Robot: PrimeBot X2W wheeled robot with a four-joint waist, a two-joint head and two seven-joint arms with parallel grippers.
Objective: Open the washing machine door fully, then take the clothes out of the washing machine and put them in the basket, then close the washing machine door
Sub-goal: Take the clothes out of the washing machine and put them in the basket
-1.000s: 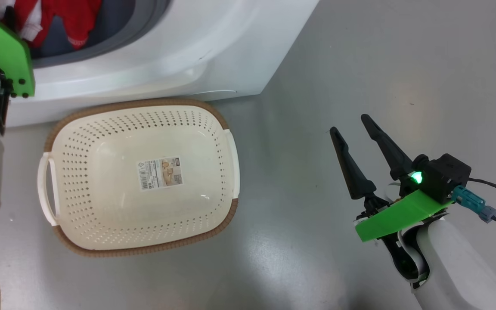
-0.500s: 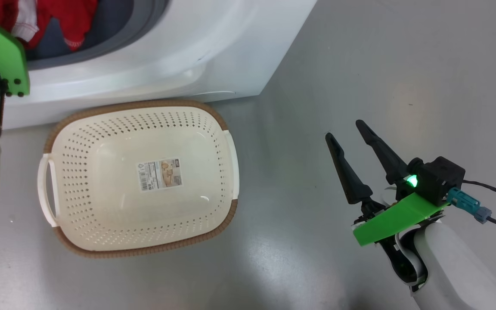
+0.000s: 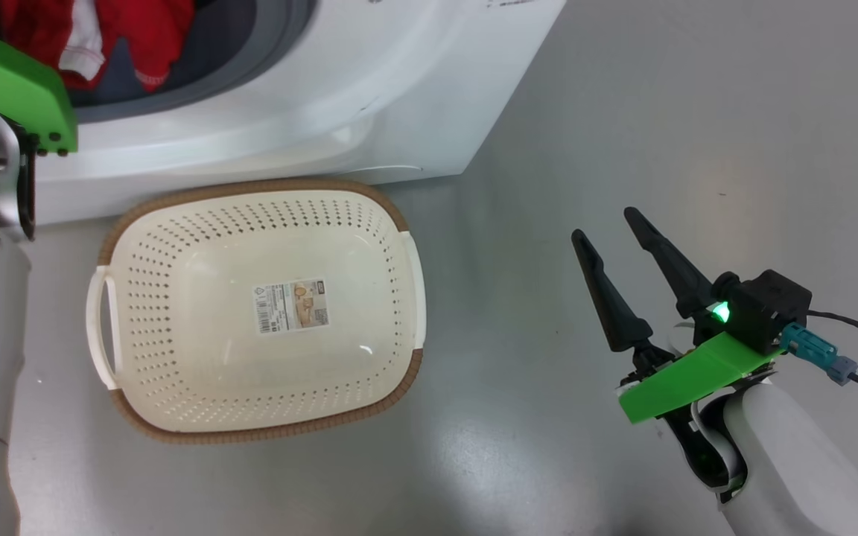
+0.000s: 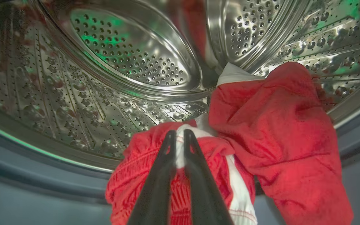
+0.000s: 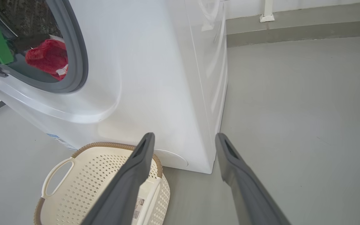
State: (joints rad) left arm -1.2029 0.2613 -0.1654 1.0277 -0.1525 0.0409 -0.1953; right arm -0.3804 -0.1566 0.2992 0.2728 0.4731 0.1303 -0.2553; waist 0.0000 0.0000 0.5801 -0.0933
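We see the bright red fabric clothes (image 4: 273,131), with white patches and stitched trim, bunched at the front edge of the perforated steel drum (image 4: 130,56) inside the boxy white washing machine (image 3: 369,89). The left gripper (image 4: 180,132) is clamped on a white fold. The right gripper (image 3: 603,223) hangs fingers apart over the grey floor (image 3: 623,112), beside the cream perforated plastic basket (image 3: 250,184). Since the earlier head picture the camera has shifted and the left gripper has risen and closed — basket and right gripper keep their places.
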